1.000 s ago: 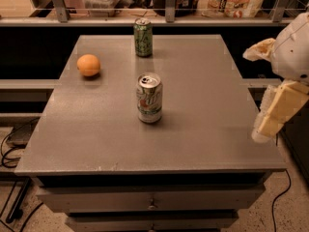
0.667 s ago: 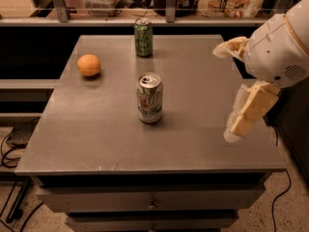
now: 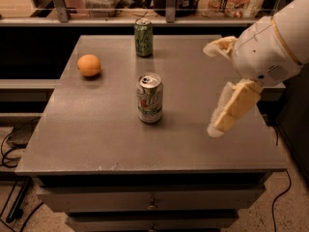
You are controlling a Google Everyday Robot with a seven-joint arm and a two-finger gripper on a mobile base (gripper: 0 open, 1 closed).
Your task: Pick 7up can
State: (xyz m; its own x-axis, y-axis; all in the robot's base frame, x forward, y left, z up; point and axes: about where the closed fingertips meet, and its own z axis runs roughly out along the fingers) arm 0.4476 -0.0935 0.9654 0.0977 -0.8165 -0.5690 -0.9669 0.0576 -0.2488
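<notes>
The 7up can (image 3: 150, 98), pale silver-white with green lettering and a silver top, stands upright near the middle of the grey table (image 3: 96, 134). My gripper (image 3: 209, 90) hangs over the right part of the table, to the right of the can and well apart from it. Its two cream fingers are spread wide, one pointing left at the top (image 3: 219, 46) and one angled down toward the table (image 3: 234, 108). Nothing is between them.
A darker all-green can (image 3: 143, 37) stands at the table's back edge. An orange (image 3: 89, 65) lies at the back left. Behind the table runs a shelf with a rail (image 3: 169, 4) and packaged goods. Drawers sit below the tabletop; cables lie on the floor at left.
My gripper and arm have moved left, from beyond the table's right edge to over the right part of the table, closer to the 7up can. The cans and orange have not moved.
</notes>
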